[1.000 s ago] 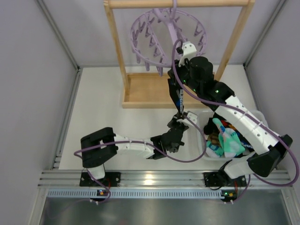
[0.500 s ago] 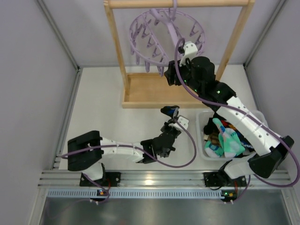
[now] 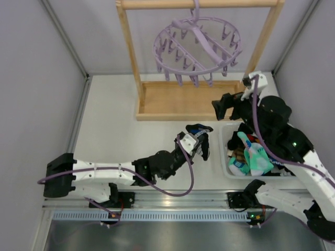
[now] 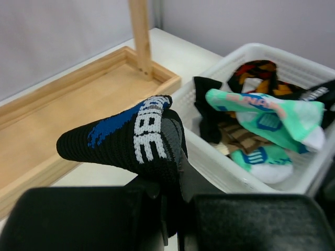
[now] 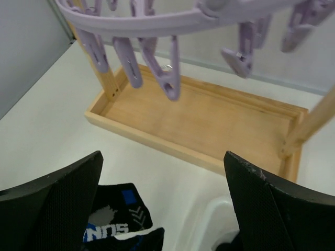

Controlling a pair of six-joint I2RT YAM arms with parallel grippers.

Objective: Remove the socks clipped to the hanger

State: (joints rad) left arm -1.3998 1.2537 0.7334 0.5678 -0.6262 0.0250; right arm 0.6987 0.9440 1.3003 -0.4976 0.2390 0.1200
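Pinching a black sock (image 4: pixel 123 138) with a blue patch and white lettering, the left gripper (image 3: pixel 198 140) has its jaws nearly shut on the fabric. The sock's free end sticks out ahead of the jaws and up, clear of the table (image 3: pixel 112 123) below. Just to this gripper's right stands a white basket (image 4: pixel 233 175), close but apart from the held sock. In it lie a teal-and-white sock (image 4: pixel 261 112) on top, a second teal one nearer the rim, and further back a red-orange-black argyle sock (image 4: pixel 256 70) among darker ones. Beyond the gripper and to its left is the shallow tray base of a wooden rack (image 4: pixel 57 112).

The right gripper (image 3: pixel 222 106) has its jaws spread wide and holds nothing. It hovers over the far edge of the basket, facing the rack. Above and ahead of it hangs the lavender hanger (image 3: pixel 198 44) from the rack's top bar by its hook. The wrist view shows the hanger's pegs (image 5: pixel 168 78) dangling just over the jaws' opening — not touching them. Below and to this gripper's left, the black sock shows at the edge of that same view.
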